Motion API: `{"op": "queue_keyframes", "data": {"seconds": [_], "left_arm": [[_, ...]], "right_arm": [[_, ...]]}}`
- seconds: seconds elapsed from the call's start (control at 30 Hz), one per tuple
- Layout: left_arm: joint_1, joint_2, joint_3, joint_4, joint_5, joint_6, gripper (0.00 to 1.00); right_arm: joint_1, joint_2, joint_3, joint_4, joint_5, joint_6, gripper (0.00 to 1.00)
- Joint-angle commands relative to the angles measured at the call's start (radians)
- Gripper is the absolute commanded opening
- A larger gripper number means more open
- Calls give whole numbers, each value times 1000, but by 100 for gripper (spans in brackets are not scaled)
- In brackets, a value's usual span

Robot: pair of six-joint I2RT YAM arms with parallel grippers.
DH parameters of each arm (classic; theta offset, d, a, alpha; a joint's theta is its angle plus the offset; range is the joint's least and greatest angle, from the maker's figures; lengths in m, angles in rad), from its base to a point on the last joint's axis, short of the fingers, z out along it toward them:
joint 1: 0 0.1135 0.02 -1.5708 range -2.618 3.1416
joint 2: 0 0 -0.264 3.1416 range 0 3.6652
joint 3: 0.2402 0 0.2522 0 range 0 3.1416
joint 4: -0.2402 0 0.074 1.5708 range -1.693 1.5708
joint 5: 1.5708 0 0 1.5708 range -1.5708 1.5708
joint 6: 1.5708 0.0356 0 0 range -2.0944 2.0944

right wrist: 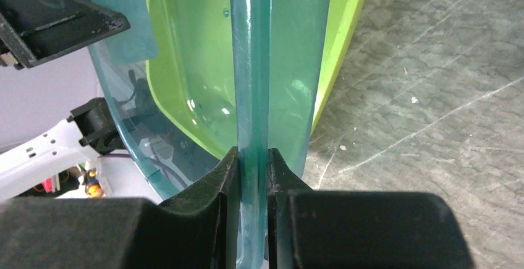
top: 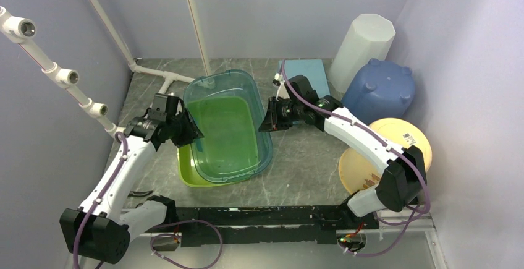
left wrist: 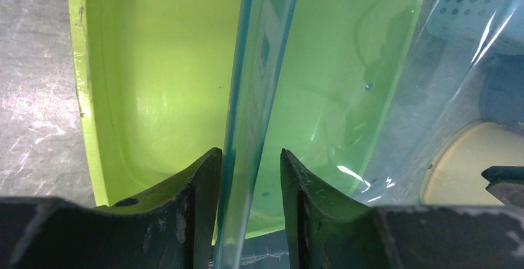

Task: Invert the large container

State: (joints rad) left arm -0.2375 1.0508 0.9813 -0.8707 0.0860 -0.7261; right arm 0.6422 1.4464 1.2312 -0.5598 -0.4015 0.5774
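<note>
The large container (top: pixel 228 127) is a clear teal tub, tilted over a lime-green tray (top: pixel 188 173). My right gripper (top: pixel 267 119) is shut on its right rim; in the right wrist view both fingers (right wrist: pixel 252 154) press the teal rim (right wrist: pixel 250 65). At the left rim my left gripper (top: pixel 188 127) straddles the edge. In the left wrist view the rim (left wrist: pixel 259 65) runs between the jaws of that gripper (left wrist: pixel 250 154). One finger is against the rim and a narrow gap shows at the other.
At the back right stand a tall white bin (top: pixel 361 49), an upturned blue tub (top: pixel 378 89) and a light-blue basket (top: pixel 312 74). A yellow plate (top: pixel 383 157) lies by the right arm. White pipes (top: pixel 55 71) run along the left wall.
</note>
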Motion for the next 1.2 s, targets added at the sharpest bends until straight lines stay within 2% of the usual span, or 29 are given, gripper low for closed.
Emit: {"op": "queue_keyframes", "data": {"seconds": [0.0, 0.07, 0.13, 0.33, 0.63, 0.7, 0.77, 0.97, 1.17], "left_arm": [[3, 10, -10, 39, 23, 6, 44], [3, 10, -21, 52, 42, 6, 41], [3, 9, -35, 75, 70, 1, 34], [3, 4, -47, 99, 79, -15, 4], [6, -11, -91, 146, 77, -107, 3], [13, -18, -110, 173, 92, -133, 3], [19, -26, -125, 200, 109, -154, 3], [35, -31, -145, 259, 149, -161, 3], [37, -26, -150, 306, 188, -122, 3]], "right_arm": [[3, -4, 78, 47, -82, -44, 0], [3, 9, 80, 52, -110, -41, 0], [2, 21, 77, 66, -141, -35, 0], [3, 28, 86, 47, -107, -27, 9], [-6, -27, 7, 113, -66, 67, 47], [-27, -57, -32, 131, -39, 97, 53], [-62, -104, -85, 178, -65, 149, 63], [-152, -233, -257, 329, -158, 305, 74], [-154, -244, -277, 278, -229, 264, 73]]}}
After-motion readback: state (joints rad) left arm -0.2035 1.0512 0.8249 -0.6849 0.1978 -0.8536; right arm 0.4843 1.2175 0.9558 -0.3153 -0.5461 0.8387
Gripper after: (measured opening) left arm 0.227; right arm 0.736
